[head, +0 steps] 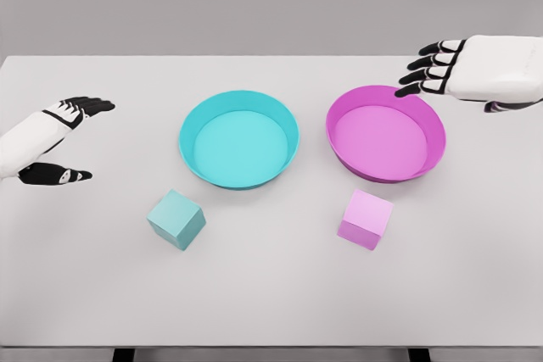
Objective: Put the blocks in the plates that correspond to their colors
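Pink block and teal block well apart from both hands' fingers.

Each robot hand, left and right, has a smooth white shell casing and black segmented fingers with pale joint bands.

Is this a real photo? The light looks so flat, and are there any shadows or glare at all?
Head view: a simulator's render, evenly lit, no glare; only faint soft shadows beside the cyan cube, the pink cube and inside the round cyan plate and round magenta plate; edges look slightly smeared.
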You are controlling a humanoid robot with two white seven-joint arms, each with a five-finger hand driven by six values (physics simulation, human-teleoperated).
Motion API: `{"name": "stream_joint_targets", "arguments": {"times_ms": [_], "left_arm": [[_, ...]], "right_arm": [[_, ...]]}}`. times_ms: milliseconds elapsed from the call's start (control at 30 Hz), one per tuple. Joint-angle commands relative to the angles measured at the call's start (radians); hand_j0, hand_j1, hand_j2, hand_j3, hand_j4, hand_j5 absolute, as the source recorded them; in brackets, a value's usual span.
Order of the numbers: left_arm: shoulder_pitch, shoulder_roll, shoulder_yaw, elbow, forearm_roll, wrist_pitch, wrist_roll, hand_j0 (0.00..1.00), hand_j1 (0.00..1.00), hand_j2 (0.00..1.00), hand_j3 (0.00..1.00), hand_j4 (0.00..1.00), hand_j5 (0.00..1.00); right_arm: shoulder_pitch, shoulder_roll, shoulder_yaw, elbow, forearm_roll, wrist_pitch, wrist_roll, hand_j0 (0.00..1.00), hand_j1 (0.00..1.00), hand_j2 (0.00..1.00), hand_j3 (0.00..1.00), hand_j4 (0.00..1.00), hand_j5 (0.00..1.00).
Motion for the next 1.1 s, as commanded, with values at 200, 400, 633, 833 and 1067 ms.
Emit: {"name": "stream_joint_targets", "arguments": {"times_ms": [200,400,633,833,1067], "left_arm": [[0.000,0.002,0.001,-0.005,0.008,0.001,0.000,1.00,1.00,1.00,1.00,1.00,1.00],[-0.015,0.039,-0.004,-0.006,0.007,0.001,-0.071,1.00,1.00,1.00,1.00,1.00,1.00],[-0.265,0.101,-0.186,-0.014,0.018,0.001,-0.486,1.00,1.00,1.00,1.00,1.00,1.00],[-0.485,0.102,-0.432,-0.043,0.057,0.001,-0.498,1.00,1.00,1.00,1.00,1.00,1.00],[-0.741,0.097,-0.732,-0.081,0.186,0.001,-0.498,1.00,1.00,1.00,1.00,1.00,1.00]], "right_arm": [[0.000,-0.002,-0.034,0.007,-0.017,0.003,0.000,1.00,1.00,1.00,1.00,1.00,1.00],[-0.034,-0.048,-0.040,0.102,-0.124,0.003,0.000,1.00,1.00,1.00,1.00,1.00,1.00],[-0.112,-0.071,0.124,-0.004,-0.124,0.003,0.000,1.00,1.00,1.00,1.00,1.00,1.00],[-0.175,-0.017,0.263,-0.004,-0.122,0.003,0.000,1.00,1.00,1.00,1.00,1.00,1.00],[-0.176,0.033,0.308,-0.004,-0.121,0.003,0.000,1.00,1.00,1.00,1.00,1.00,1.00]]}}
